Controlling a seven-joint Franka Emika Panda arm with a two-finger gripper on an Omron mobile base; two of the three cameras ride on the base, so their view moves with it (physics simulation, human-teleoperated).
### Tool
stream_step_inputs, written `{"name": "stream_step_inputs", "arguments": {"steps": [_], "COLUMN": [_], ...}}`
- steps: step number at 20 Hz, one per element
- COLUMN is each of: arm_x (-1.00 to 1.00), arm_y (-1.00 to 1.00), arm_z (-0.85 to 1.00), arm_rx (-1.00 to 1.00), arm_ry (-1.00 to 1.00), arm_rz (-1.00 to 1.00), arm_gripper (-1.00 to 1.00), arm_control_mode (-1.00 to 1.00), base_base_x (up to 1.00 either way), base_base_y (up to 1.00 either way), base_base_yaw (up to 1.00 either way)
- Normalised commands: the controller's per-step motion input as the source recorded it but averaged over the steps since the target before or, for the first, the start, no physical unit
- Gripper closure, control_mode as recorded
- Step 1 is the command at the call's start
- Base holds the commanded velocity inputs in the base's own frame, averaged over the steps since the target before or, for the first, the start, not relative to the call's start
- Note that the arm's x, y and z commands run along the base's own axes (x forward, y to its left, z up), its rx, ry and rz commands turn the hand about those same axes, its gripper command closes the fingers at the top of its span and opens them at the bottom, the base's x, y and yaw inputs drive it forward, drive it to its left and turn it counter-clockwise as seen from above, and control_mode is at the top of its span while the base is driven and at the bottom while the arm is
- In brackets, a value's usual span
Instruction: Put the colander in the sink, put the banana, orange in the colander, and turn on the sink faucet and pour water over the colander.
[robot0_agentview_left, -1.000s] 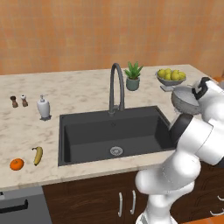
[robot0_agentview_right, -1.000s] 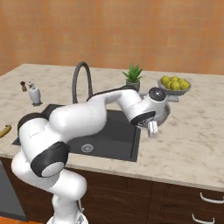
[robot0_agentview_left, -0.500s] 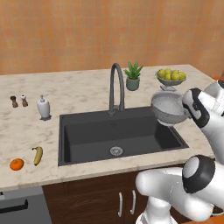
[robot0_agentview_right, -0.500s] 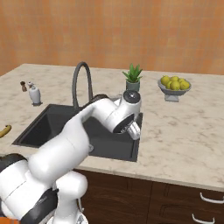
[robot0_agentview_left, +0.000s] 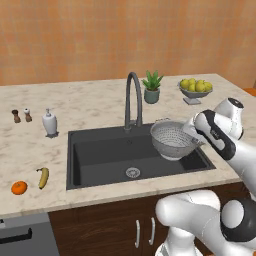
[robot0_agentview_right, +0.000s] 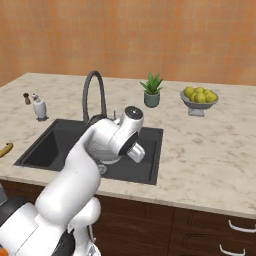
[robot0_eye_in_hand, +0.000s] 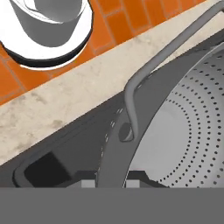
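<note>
The colander (robot0_agentview_left: 171, 140), a perforated silvery bowl, hangs tilted over the right part of the black sink (robot0_agentview_left: 100, 155). My gripper (robot0_agentview_left: 192, 131) is shut on its right rim. In the hand view the gripper (robot0_eye_in_hand: 111, 182) clamps the colander's rolled rim, with the perforated wall (robot0_eye_in_hand: 188, 131) to the right. The dark gooseneck faucet (robot0_agentview_left: 132, 99) stands behind the sink, just left of the colander. On the counter left of the sink lie the banana (robot0_agentview_left: 43, 177) and the orange (robot0_agentview_left: 19, 187). From the right base the arm covers the colander; faucet (robot0_agentview_right: 94, 95) and banana (robot0_agentview_right: 5, 149) show.
A footed bowl of yellow-green fruit (robot0_agentview_left: 195, 89) and a potted plant (robot0_agentview_left: 151, 87) stand at the back right. A white soap dispenser (robot0_agentview_left: 49, 122) and small shakers (robot0_agentview_left: 21, 115) sit left of the sink. A round silver drain (robot0_agentview_left: 132, 173) lies in the basin floor.
The arm has swung left and down, carrying the colander from the counter near the fruit bowl to above the right part of the sink. The gripper stayed shut.
</note>
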Motion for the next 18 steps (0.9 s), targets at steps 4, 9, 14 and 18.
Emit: {"name": "stream_step_inputs", "arguments": {"steps": [4, 9, 14, 18], "arm_x": [0.08, 0.29, 0.55, 0.58], "arm_y": [-0.09, 0.01, 0.59, 0.39], "arm_z": [-0.37, -0.39, -0.4, -0.42], "arm_rx": [0.01, 0.02, -0.02, -0.02], "arm_ry": [0.03, -0.03, 0.01, 0.02], "arm_rz": [0.17, 0.08, 0.0, 0.0], "arm_gripper": [1.0, 1.0, 1.0, 1.0], "arm_control_mode": [-1.0, -1.0, -1.0, -1.0], "base_base_x": [0.0, 0.0, 0.0, 0.0], "base_base_y": [0.0, 0.0, 0.0, 0.0], "base_base_yaw": [0.0, 0.0, 0.0, 0.0]}}
